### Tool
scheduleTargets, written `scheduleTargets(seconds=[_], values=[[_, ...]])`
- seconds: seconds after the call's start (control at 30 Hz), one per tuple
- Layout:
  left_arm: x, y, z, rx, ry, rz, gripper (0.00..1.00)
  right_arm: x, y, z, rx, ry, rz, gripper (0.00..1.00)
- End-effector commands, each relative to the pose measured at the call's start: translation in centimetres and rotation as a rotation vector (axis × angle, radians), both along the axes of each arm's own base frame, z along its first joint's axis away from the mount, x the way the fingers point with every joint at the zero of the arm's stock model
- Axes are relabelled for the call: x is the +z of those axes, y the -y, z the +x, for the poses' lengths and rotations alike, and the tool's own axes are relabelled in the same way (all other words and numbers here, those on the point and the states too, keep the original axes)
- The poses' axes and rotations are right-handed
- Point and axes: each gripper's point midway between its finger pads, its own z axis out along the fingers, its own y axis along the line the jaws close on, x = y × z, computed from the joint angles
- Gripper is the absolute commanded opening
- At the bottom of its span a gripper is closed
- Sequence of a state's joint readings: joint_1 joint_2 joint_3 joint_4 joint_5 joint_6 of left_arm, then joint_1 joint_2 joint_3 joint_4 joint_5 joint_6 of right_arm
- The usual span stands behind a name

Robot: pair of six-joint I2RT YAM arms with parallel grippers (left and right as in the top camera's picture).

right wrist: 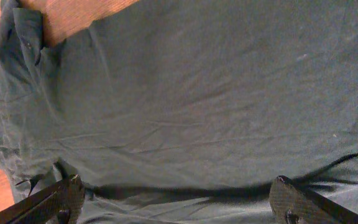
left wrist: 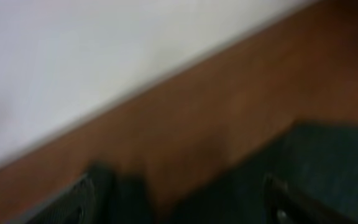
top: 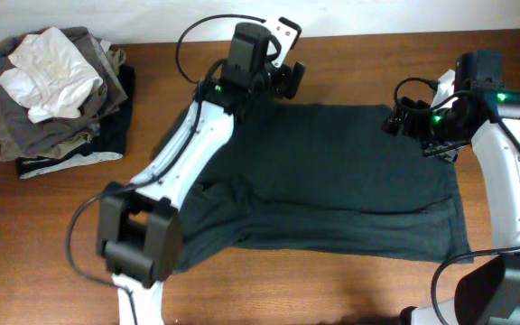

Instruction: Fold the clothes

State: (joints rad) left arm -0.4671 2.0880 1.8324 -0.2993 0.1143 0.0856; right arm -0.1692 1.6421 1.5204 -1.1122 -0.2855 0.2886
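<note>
Shirt (top: 332, 171) spread on tabletop (top: 332, 284). Left pincer (left wrist: 182, 199) wide at its far edge; right pincer (right wrist: 179, 202) wide, over its right end.

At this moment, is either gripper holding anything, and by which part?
Nothing is held. The left gripper and the right gripper are both open above the dark T-shirt, with no fabric pinched between their fingers.
</note>
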Motion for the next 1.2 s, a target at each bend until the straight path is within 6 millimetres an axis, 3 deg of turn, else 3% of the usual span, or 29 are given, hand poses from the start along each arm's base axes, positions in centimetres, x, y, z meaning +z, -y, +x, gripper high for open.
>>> scheduleTargets(seconds=[0.0,0.07,0.13,0.33,0.4,0.67,0.87,1.17], values=[[-2.5,-0.9,2.6,0.046,-0.102,0.065,0.85,0.5,0.0,0.4,-0.008,0.016,-0.007,0.99],[-3.0,-1.3,3.6,0.083,-0.13,0.108,0.84,0.5,0.0,0.4,-0.007,0.015,-0.007,0.99],[-3.7,-1.6,4.4,0.11,-0.141,0.138,0.76,0.5,0.0,0.4,-0.008,0.015,-0.007,0.99],[-11.7,-2.2,4.5,0.123,-0.275,0.222,0.74,0.4,0.2,0.4,-0.003,0.014,-0.019,0.99],[-13.0,-2.4,4.4,0.128,-0.298,0.23,0.74,0.3,0.3,0.3,-0.007,0.01,-0.03,0.99],[-15.6,-2.3,4.4,0.17,-0.352,0.199,0.72,-0.5,0.4,-0.2,-0.009,-0.014,-0.031,0.99],[-18.7,-1.8,3.7,0.144,-0.417,0.193,0.68,-1.2,0.3,-0.5,-0.009,-0.032,-0.029,0.99],[-19.0,-1.9,3.9,0.155,-0.417,0.189,0.65,-1.6,1.2,-0.7,-0.025,-0.044,-0.076,0.99]])
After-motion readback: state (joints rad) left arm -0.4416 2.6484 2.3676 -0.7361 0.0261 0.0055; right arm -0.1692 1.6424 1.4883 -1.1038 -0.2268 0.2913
